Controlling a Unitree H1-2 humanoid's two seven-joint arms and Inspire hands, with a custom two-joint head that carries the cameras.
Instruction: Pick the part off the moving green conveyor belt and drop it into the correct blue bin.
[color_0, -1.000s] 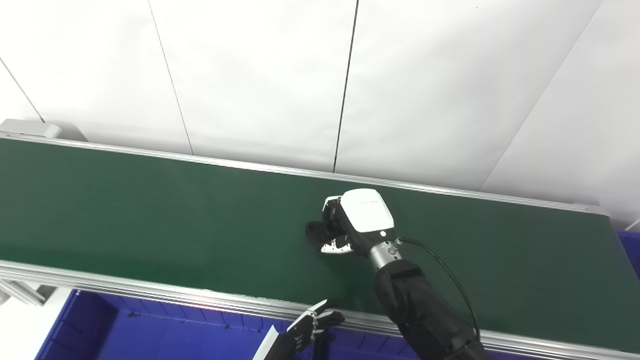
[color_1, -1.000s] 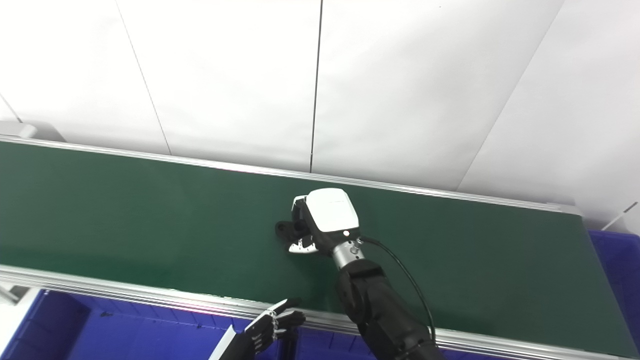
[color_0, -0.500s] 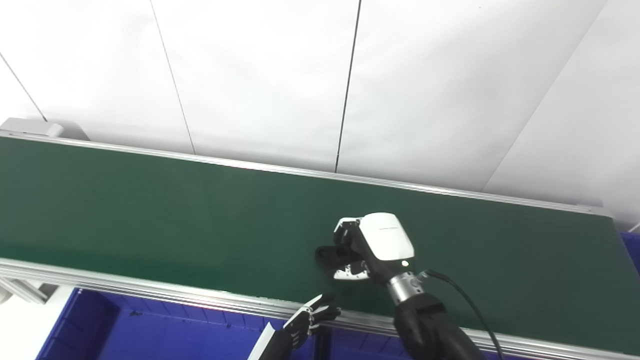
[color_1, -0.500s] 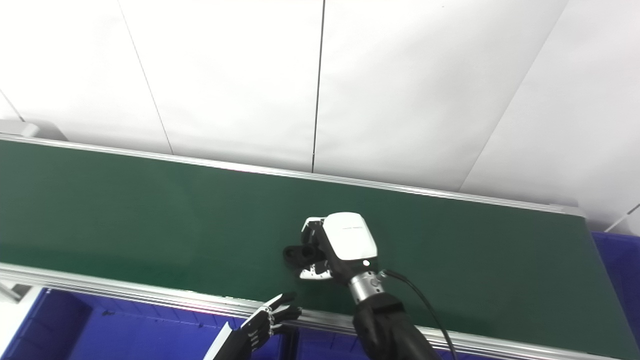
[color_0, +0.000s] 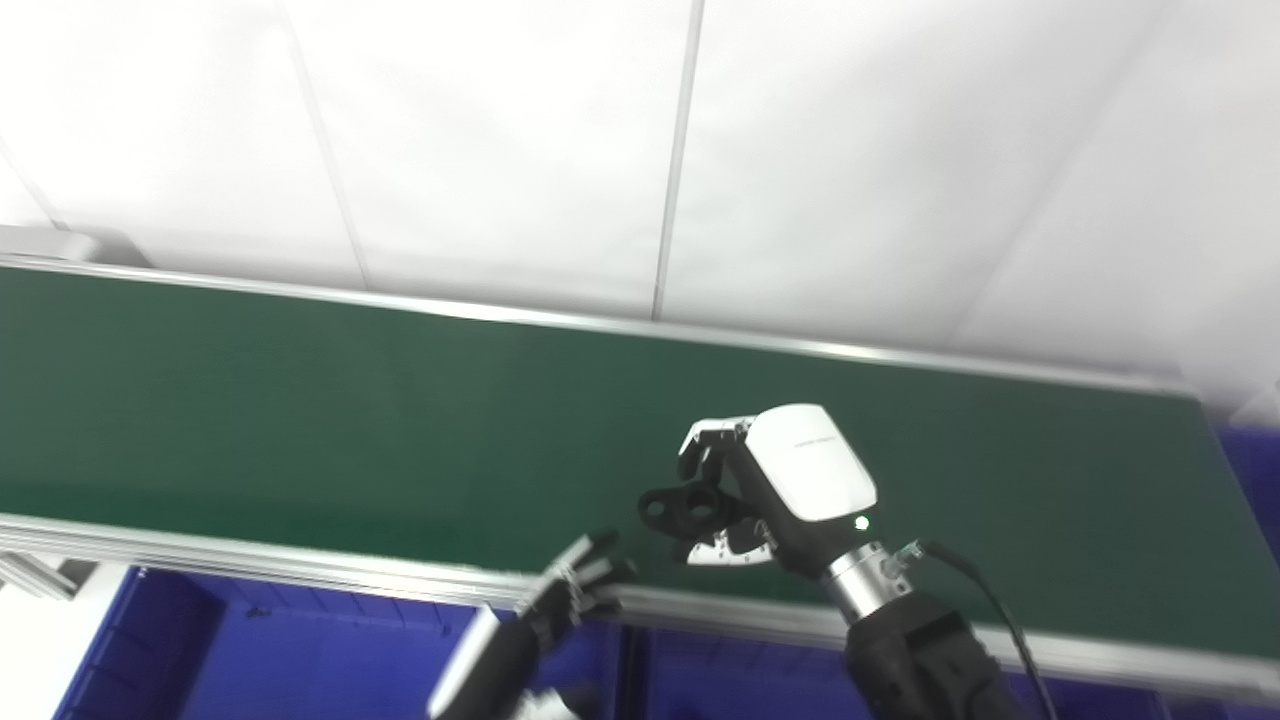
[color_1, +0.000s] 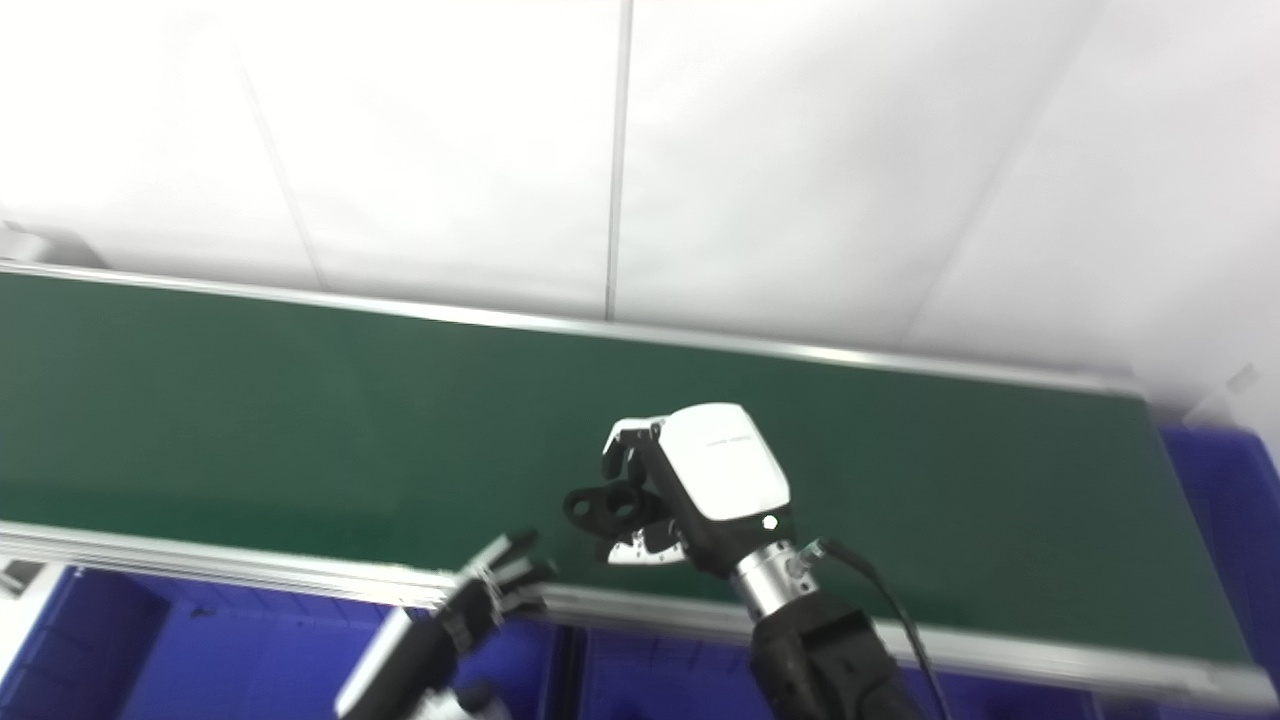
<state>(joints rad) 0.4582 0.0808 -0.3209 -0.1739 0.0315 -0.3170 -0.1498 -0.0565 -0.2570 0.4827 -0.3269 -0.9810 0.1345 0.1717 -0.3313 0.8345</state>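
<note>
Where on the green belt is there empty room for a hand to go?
The green belt is bare from its left end to the right hand, and again right of that hand. It is crowded at the near rail, where the left hand sits near the black part.

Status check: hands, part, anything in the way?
Right robot hand shut on black part, over green belt. Left robot hand open at belt's near rail. Blue bins below; nothing in between.
</note>
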